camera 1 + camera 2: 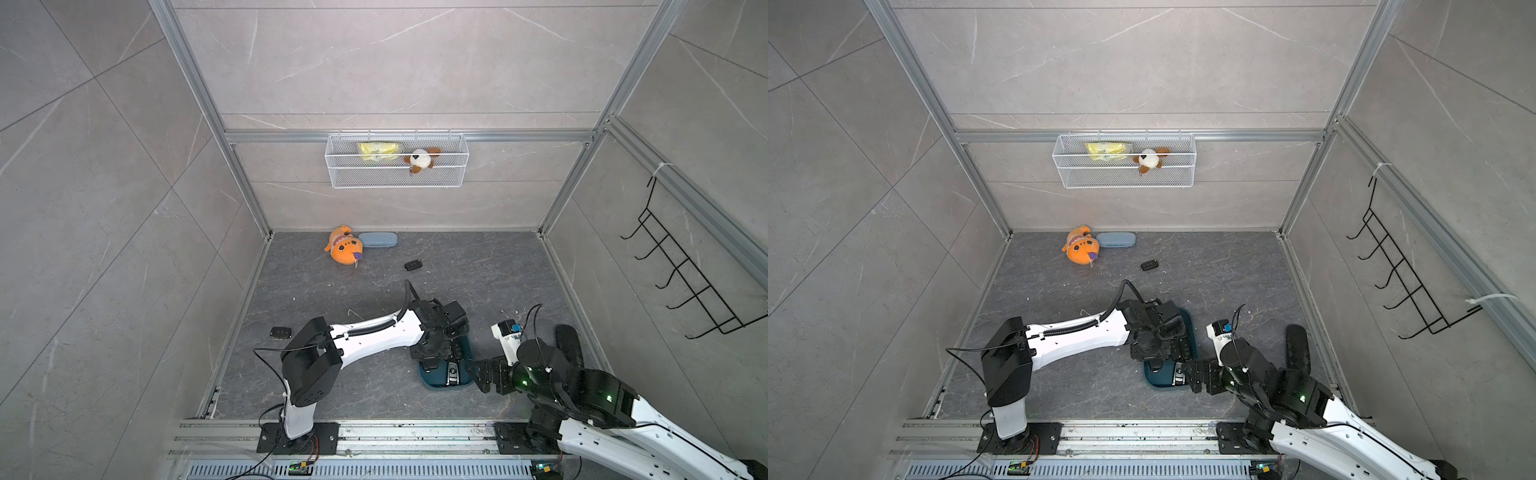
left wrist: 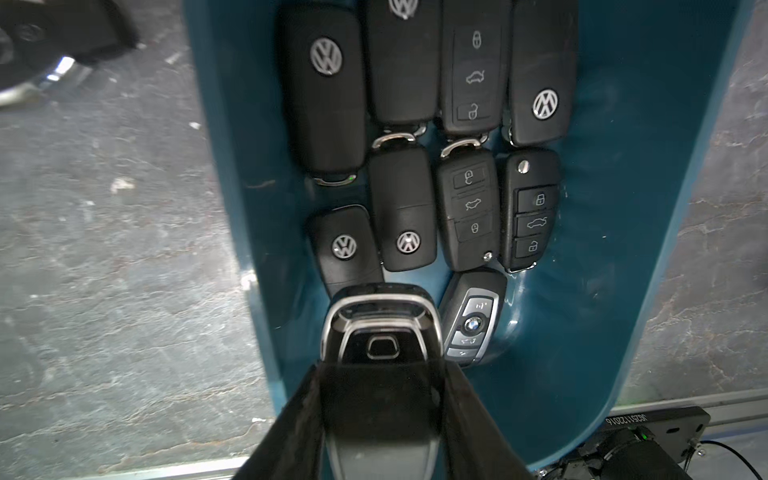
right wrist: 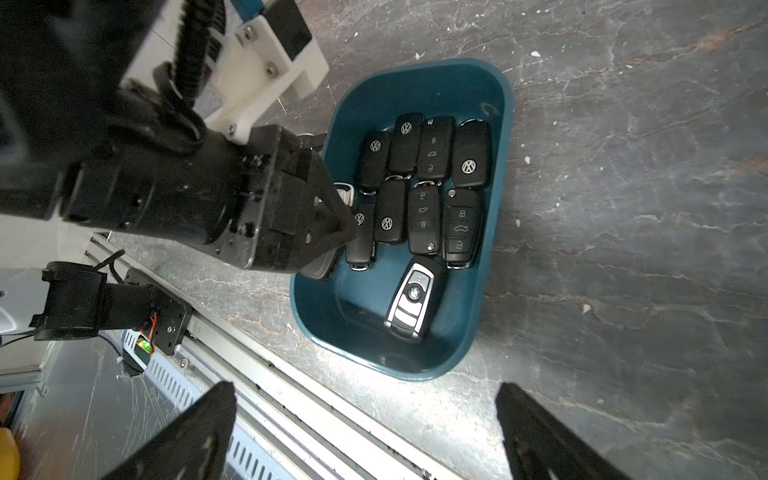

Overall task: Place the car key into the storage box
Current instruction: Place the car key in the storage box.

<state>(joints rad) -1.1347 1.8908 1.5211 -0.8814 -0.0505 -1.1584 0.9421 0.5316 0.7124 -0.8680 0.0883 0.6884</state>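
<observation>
1. Grey marbled bench [image 1: 332, 291] is carrying the teal box [image 1: 428, 377] at lower centre in both top views, with many fobs [image 2: 403, 208] lying inside.
2. Gripping a chrome-rimmed key [image 2: 380, 328], the left tool [image 2: 382, 370] is hovering over the box at lower centre of its wrist view.
3. Wide open and empty, the right tool [image 3: 363, 388] is hanging just beside the box.
4. Judging by this, the drop is coming: the key needs lowering onto free floor beside the silver fob [image 2: 471, 328], then releasing.

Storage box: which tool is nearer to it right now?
Left. The left tool, shut on a car key, hangs over the storage box; the right tool, open and empty, sits outside its rim.
</observation>
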